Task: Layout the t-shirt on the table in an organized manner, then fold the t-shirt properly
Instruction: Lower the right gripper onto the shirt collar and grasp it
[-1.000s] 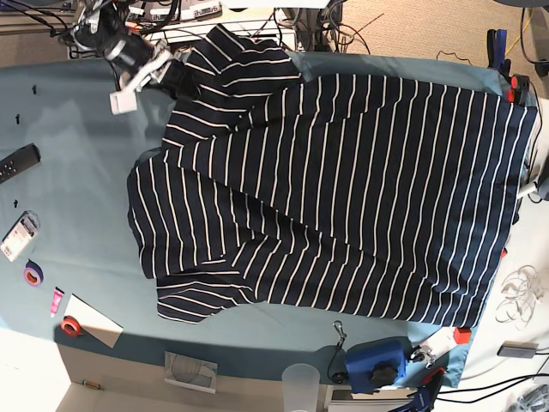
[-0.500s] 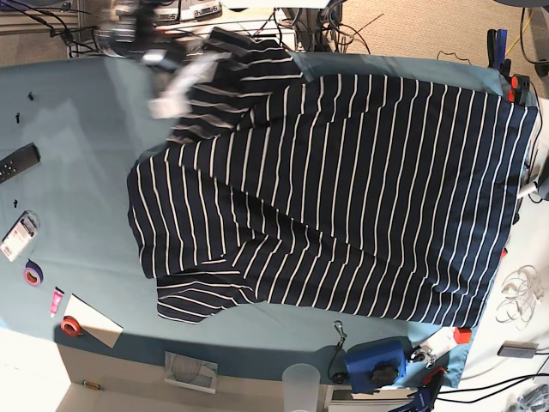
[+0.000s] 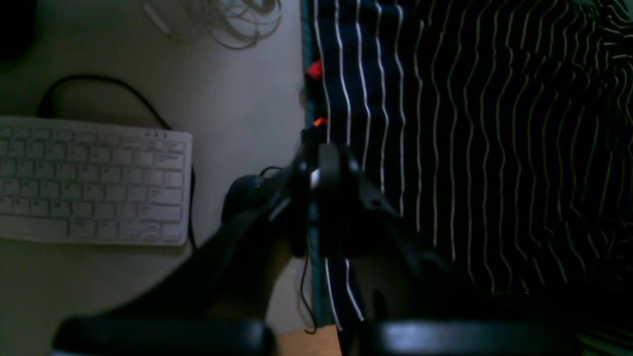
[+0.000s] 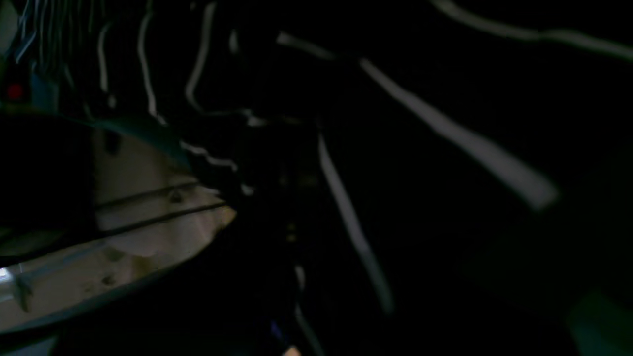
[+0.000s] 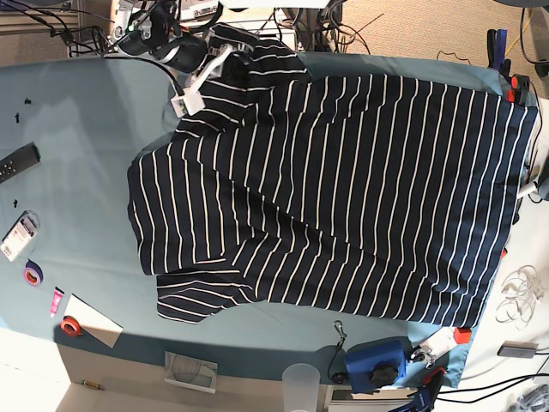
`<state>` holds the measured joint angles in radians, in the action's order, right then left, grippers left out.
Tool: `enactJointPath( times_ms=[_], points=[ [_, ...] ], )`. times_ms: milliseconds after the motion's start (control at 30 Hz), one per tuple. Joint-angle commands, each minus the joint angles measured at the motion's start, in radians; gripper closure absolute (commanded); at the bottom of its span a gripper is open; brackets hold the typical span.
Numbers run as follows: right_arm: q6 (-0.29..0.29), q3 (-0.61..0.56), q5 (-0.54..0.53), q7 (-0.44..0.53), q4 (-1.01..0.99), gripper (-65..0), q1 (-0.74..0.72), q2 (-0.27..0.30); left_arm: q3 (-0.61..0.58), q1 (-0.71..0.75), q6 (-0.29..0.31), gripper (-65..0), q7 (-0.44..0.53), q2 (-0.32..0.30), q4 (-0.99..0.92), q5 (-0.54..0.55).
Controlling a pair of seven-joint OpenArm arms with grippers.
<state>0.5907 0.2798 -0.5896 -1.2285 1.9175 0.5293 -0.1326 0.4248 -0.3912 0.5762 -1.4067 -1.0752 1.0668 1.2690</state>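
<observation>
Teal-blue cloth over the table [image 5: 86,172], smooth and matte, small black pins near the left edge, cables and floor beyond the far side. Spread across most of it, the t-shirt [image 5: 343,197]: soft dark navy, almost black, with thin white stripes, body lying fairly flat and reaching the right edge of the table, one sleeve folded near the front at lower left, the other bunched at the far edge. Light ripples in the fabric around the middle; stripes wavy in the left wrist view. Along the left margin, a black remote [image 5: 17,162], rolls of tape [image 5: 33,274] and a white card [image 5: 90,320]; at the front edge, a blue device [image 5: 376,360] and a clear cup [image 5: 300,386]. Right gripper [image 5: 193,90] at the far left corner of the shirt, arm reaching in from the far side, dark fingertips down at the bunched sleeve, jaws closed; whether on fabric, not clear. Left gripper [image 3: 316,183] over the shirt's hem at the table edge, dark jaws closed together, beside a white keyboard [image 3: 94,183] on a pale surface.
</observation>
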Motion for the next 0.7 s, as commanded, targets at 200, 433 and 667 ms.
enactJointPath(
  times_ms=[200, 433, 667],
  points=[
    [0.004, 0.011, 0.146, -0.085, 0.164, 0.0, 0.023, 0.014, 0.008, 0.021, -0.007, -1.9, 0.010, -0.033, 0.011, 0.046],
    [0.004, 0.062, 0.142, -0.091, 0.373, 0.0, 0.022, 0.014, 0.008, 0.225, 0.027, -0.1, 0.010, 0.016, 0.011, 0.188],
    [0.054, 0.207, 0.002, -0.117, 0.383, 0.0, 0.023, 0.014, 0.008, 0.341, 0.053, 0.0, 0.010, 0.134, 0.012, 0.215]
  ],
)
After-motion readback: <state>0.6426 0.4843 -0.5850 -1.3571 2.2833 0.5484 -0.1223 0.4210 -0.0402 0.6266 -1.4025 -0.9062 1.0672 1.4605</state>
